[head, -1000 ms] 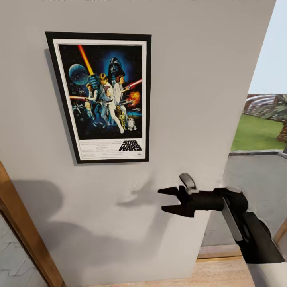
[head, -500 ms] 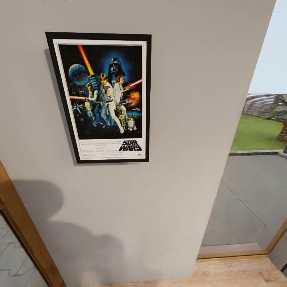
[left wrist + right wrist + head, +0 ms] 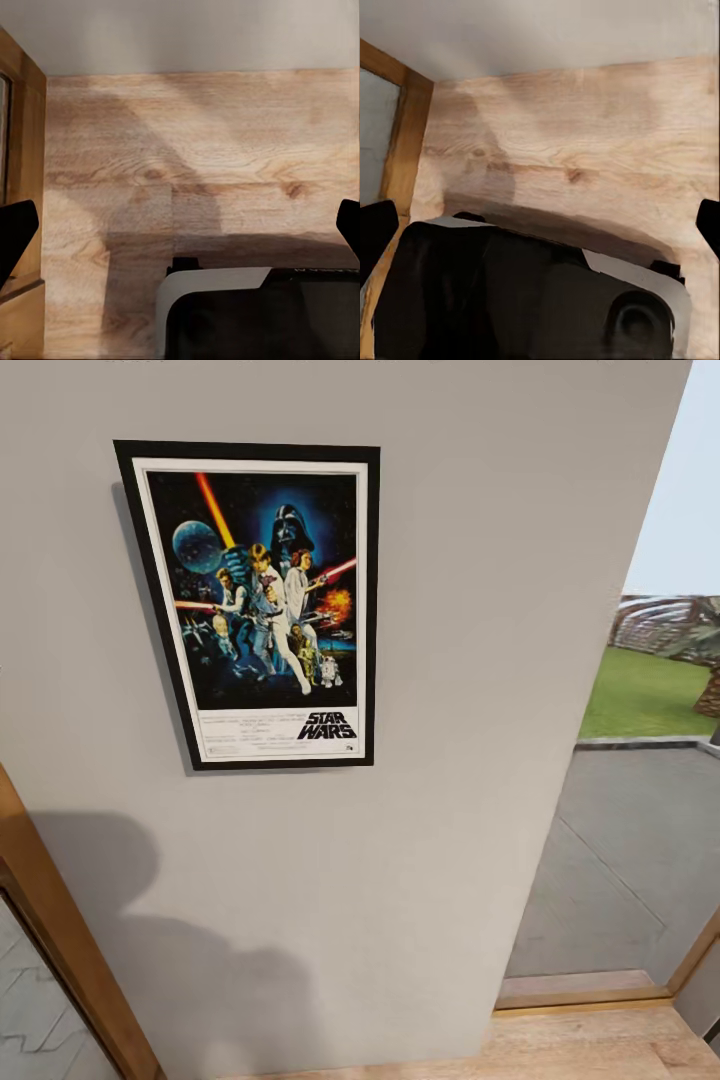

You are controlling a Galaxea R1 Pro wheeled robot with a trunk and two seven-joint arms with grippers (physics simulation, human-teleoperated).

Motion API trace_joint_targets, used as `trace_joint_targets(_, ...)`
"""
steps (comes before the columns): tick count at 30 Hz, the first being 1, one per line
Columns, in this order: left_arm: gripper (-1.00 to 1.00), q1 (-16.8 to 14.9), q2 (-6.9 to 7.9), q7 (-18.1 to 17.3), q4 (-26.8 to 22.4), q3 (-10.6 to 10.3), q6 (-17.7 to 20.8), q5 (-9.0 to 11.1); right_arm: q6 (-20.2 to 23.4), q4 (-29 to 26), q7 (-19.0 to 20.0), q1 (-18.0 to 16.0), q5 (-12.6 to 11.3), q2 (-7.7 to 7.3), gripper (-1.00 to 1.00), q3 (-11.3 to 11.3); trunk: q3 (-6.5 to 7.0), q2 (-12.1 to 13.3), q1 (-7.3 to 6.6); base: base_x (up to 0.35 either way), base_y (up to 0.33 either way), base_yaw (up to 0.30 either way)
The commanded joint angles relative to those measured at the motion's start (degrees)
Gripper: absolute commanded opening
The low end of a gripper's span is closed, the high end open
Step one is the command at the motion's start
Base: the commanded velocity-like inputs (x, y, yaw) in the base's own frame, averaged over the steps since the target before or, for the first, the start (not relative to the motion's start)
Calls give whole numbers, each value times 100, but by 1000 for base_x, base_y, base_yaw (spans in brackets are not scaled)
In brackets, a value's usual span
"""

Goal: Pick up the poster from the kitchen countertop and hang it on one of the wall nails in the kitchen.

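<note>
Both pincers gape over wood floor (image 3: 225,150); black-framed poster (image 3: 265,605) (white-bordered) hangs.

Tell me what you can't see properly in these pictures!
- The wall nail: in the head view the poster hangs flat on the grey wall and covers whatever holds it.
- Left hand: the left wrist view's edges cut off both fingertips.
- Right hand: likewise in the right wrist view.
- Wooden floor: partly hidden by the robot's dark body.

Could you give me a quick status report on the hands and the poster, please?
Left hand open, empty. Right hand open, empty. Poster flat on the wall, upright.
</note>
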Motion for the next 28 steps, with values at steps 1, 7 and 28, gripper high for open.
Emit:
trace_joint_targets(1,100,3,-4,-51,98,46,2,-4,-32,145,-523,3,-36,57,100,45,0,-3,2,0,0,0)
trace_joint_targets(7,100,3,-2,-51,559,34,-15,-4,-47,891,-2001,-3,-50,257,100,56,0,-3,2,0,0,0)
trace_joint_targets(28,100,3,1,-54,891,43,-13,-4,-46,1571,-2789,-6,-52,321,100,59,0,-3,2,0,0,0)
